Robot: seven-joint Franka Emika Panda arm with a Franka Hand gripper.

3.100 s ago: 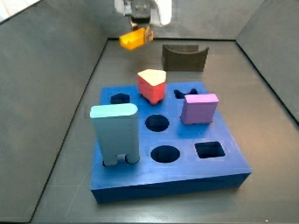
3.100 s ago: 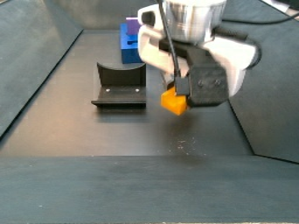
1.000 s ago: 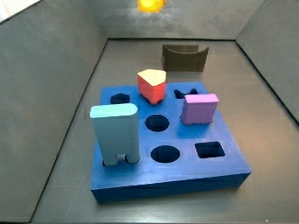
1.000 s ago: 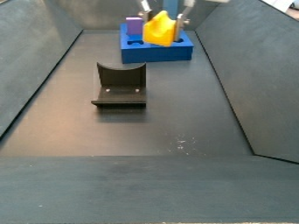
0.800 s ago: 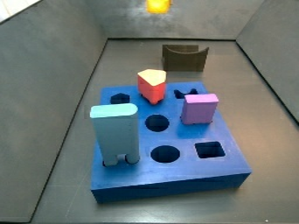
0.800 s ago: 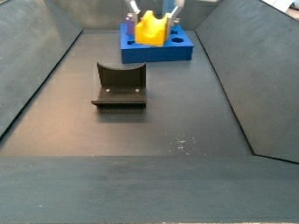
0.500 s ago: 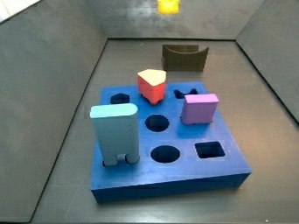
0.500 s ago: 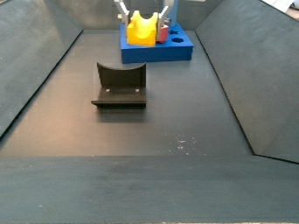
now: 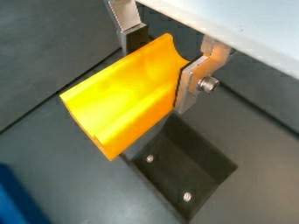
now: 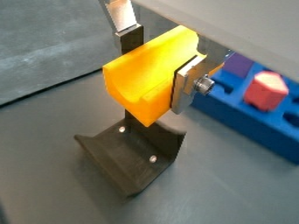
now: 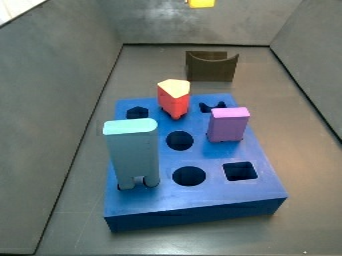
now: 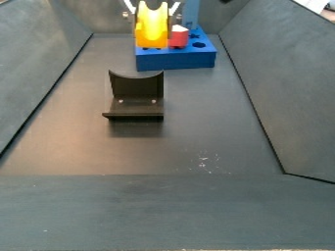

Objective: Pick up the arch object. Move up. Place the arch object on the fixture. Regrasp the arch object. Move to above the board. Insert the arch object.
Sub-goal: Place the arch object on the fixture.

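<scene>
My gripper (image 9: 163,63) is shut on the yellow-orange arch object (image 9: 122,94), its silver fingers (image 9: 195,77) clamping both sides. In a wrist view the arch object (image 10: 149,76) hangs in the air above the dark fixture (image 10: 132,155), with the gripper (image 10: 158,66) around it. In a side view the arch object (image 12: 152,24) is high near the top edge, over the far blue board (image 12: 183,54), with the fixture (image 12: 133,96) on the floor in the middle. In a side view only its lower tip (image 11: 201,3) shows at the top edge, beyond the fixture (image 11: 211,66) and board (image 11: 194,170).
On the board stand a tall light-blue arch block (image 11: 131,152), a purple block (image 11: 229,124) and a red-and-cream block (image 11: 174,97). Several holes in the board are open. Sloping grey walls (image 12: 268,69) enclose the dark floor (image 12: 157,147).
The gripper has carried the arch object upward and sideways toward the fixture's side; in a side view it has nearly left the top edge. The blocks, board and fixture have not moved.
</scene>
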